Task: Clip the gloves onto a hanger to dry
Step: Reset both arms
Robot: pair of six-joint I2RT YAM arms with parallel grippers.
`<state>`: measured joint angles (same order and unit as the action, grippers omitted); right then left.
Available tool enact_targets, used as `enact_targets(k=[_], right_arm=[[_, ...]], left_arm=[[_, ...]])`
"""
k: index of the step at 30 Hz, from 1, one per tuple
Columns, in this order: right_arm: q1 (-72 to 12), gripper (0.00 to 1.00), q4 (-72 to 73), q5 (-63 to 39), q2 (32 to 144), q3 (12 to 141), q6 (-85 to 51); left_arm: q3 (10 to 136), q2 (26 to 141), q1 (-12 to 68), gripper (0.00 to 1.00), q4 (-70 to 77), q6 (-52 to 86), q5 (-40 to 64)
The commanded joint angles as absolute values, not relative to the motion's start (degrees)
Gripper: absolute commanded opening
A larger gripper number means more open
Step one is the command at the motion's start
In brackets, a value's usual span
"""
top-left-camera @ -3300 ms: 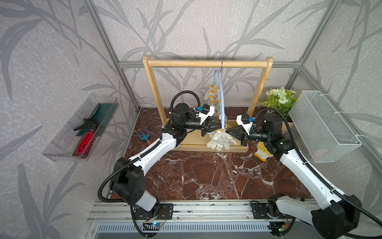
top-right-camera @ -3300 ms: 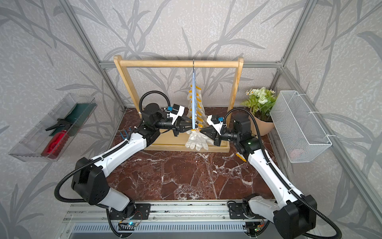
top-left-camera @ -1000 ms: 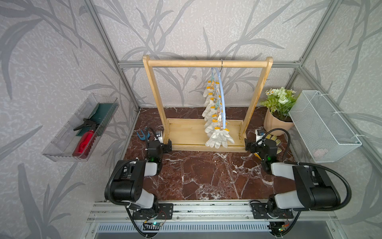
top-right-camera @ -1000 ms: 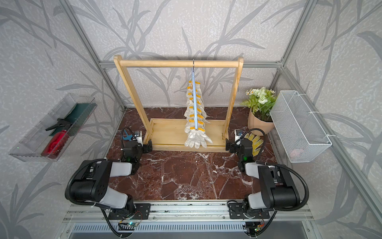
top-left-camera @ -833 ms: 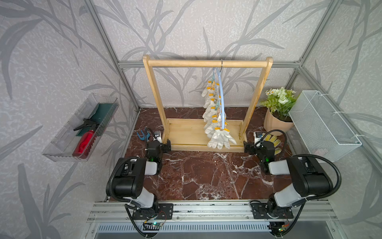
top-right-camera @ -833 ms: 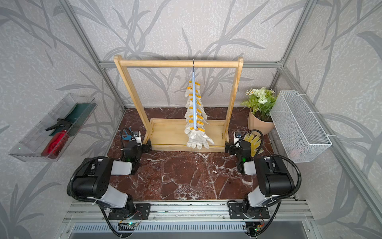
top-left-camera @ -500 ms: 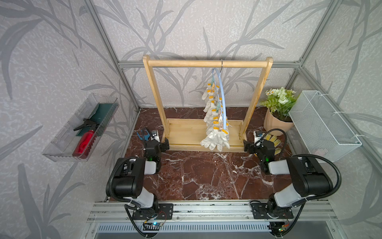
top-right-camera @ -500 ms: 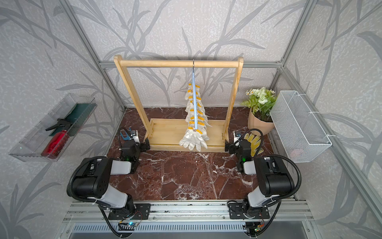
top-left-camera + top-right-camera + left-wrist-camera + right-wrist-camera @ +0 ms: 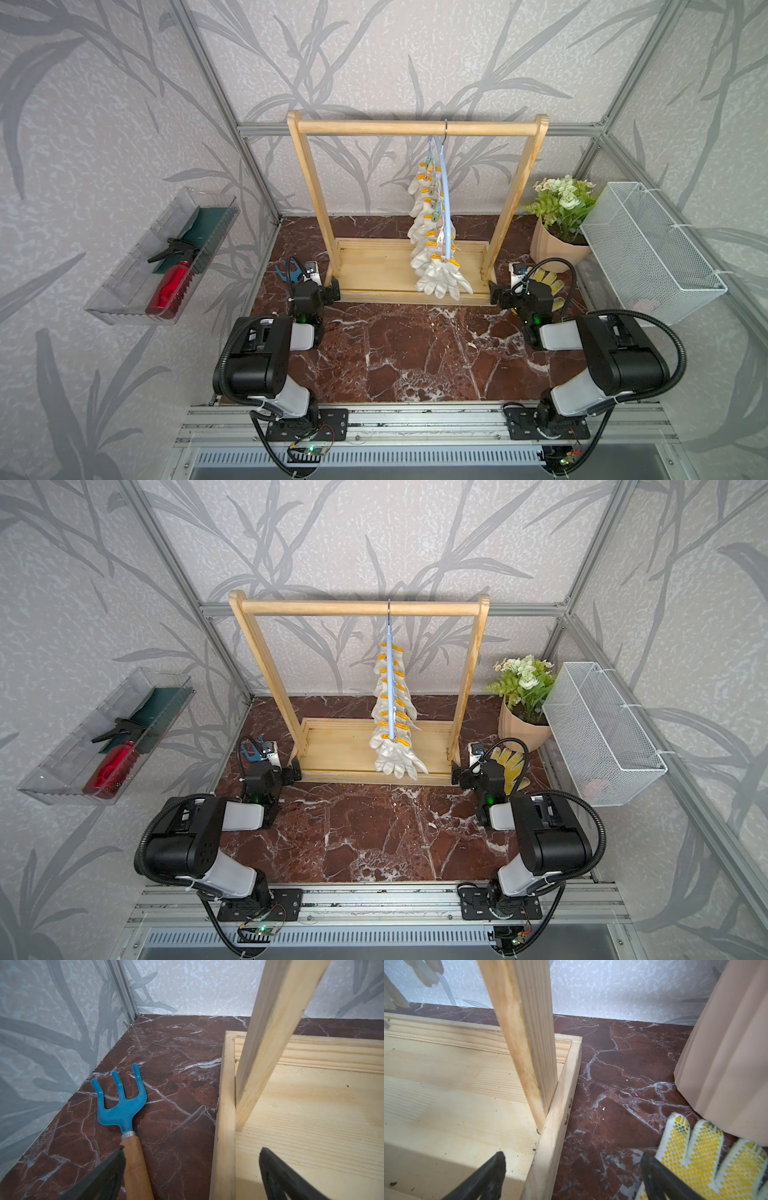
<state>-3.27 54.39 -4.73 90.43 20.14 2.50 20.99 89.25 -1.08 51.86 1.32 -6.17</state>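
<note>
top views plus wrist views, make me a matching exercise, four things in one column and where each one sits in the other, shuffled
Things
1. gloves
2. blue hand rake
3. yellow dotted glove
4. red spray bottle

Places
a. in the clear wall tray
b. clipped along the hanger
c. on the table beside the plant pot
d. on the table between the wall and the wooden rack

Pairs: 1-b, 2-d, 3-c, 4-a
</note>
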Motion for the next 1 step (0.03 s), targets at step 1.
enact_targets(k=[1], right_arm=[[-3.1,0.99,56.4,-5.1,90.8,21.3,3.1]], left_arm=[[21.9,89.5,-1.2,0.99,53.1,2.3,-7.1]])
